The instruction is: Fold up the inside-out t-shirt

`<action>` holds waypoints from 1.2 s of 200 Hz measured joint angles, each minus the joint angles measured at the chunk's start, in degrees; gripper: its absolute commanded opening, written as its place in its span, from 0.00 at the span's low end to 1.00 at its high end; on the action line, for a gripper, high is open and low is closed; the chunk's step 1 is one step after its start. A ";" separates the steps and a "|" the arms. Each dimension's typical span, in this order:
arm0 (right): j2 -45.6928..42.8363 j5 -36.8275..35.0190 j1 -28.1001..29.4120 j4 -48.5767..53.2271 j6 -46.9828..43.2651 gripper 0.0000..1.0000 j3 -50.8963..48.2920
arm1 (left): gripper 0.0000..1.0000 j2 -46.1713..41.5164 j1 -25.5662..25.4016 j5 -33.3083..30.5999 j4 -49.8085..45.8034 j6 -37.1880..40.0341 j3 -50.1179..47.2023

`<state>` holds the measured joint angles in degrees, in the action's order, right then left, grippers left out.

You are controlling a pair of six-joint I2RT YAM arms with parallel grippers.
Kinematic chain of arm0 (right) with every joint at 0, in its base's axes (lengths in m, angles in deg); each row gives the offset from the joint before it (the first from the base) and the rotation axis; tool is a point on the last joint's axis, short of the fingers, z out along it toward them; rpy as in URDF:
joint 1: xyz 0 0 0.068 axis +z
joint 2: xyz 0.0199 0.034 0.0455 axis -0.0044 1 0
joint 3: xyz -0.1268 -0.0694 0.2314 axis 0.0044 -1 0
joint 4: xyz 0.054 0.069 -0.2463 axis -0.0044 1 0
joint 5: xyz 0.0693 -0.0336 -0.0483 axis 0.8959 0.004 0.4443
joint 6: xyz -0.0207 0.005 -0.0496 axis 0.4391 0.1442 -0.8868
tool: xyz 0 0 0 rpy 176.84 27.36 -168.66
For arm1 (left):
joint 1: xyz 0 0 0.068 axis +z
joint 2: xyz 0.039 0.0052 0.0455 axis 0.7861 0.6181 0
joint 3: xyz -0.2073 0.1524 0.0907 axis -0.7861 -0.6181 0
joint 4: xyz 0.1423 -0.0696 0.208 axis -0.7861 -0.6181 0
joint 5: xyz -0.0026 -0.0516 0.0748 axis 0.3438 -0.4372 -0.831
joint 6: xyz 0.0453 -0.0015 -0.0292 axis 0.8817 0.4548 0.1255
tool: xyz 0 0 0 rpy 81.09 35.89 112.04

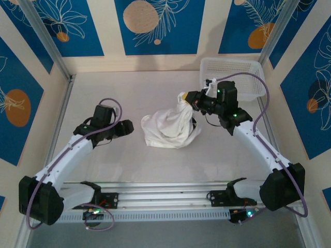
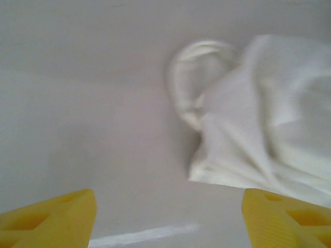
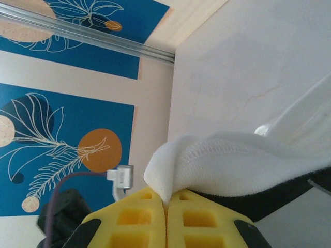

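Observation:
The white t-shirt [image 1: 169, 128] lies bunched in a heap at the table's middle, with one end pulled up toward the right. My right gripper [image 1: 184, 99] is shut on that raised end, and in the right wrist view a stitched hem of the t-shirt [image 3: 217, 160] is pinched between the yellow fingers [image 3: 139, 222]. My left gripper [image 1: 130, 126] hovers left of the heap, apart from it. Its yellow fingers [image 2: 57, 217] stand wide open in the left wrist view, with the t-shirt [image 2: 258, 129] lying ahead to the right. A dark patch shows on the t-shirt's right side.
A white mesh basket [image 1: 234, 72] stands at the back right, just behind the right arm. Bare table [image 1: 103, 93] spreads to the left and behind the heap. Metal frame posts [image 1: 46, 41] and patterned walls enclose the table.

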<state>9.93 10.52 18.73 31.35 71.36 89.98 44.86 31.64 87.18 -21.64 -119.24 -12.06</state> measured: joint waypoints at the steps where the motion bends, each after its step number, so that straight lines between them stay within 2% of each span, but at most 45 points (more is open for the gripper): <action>1: 0.02 0.00 0.04 0.00 0.02 0.00 0.00 | 0.75 -0.02 -0.07 0.55 0.22 0.04 0.02; 12: 0.33 -0.26 0.55 -0.15 0.13 0.00 0.13 | 0.77 0.22 -1.77 6.78 4.00 0.87 0.44; 27: 0.66 -1.77 1.95 0.28 0.76 0.00 1.09 | 0.81 2.89 -8.09 11.41 7.32 2.23 2.69; 50: 1.20 -8.33 5.66 1.81 4.79 0.00 3.91 | 0.94 9.14 -18.84 11.96 9.88 3.65 7.78; 58: 1.46 -10.84 7.15 2.97 6.56 0.00 5.38 | 0.99 11.02 -21.07 11.56 10.86 3.67 8.74; 72: 2.27 -14.12 9.46 4.76 8.90 0.00 8.72 | 0.99 13.64 -22.53 9.07 11.67 2.89 9.73; 88: 3.63 -16.98 11.28 6.78 10.54 0.00 14.27 | 0.99 15.89 -22.60 3.48 12.28 2.45 10.14; 119: 5.14 -22.71 11.69 13.11 14.67 0.02 29.38 | 0.92 19.34 -21.81 -13.44 12.55 1.97 9.81; 139: 4.02 -26.88 11.72 14.49 17.55 0.02 35.71 | 0.91 20.41 -18.23 -21.03 12.76 0.90 6.93; 155: 1.53 -29.53 11.69 14.97 18.49 0.00 36.46 | 0.90 19.82 -14.62 -23.78 13.14 -0.26 3.30; 179: 0.39 -30.03 11.65 16.55 17.99 0.00 36.44 | 0.90 14.29 -10.36 -24.02 13.99 -1.68 -1.95; 194: 2.12 -27.21 11.67 16.41 15.17 0.00 36.76 | 0.91 7.85 -8.55 -22.95 13.70 -1.75 -4.00; 222: 9.49 -18.49 13.77 16.74 4.33 0.00 41.44 | 0.99 -6.60 -6.60 -14.29 15.41 0.98 -4.59; 240: 14.01 -14.08 17.20 17.79 -3.52 0.00 44.02 | 0.99 -12.46 -6.56 -7.37 16.44 3.26 -2.64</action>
<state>23.94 -3.56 35.93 49.14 67.84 134.00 32.41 25.08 79.81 -5.20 -115.99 -14.71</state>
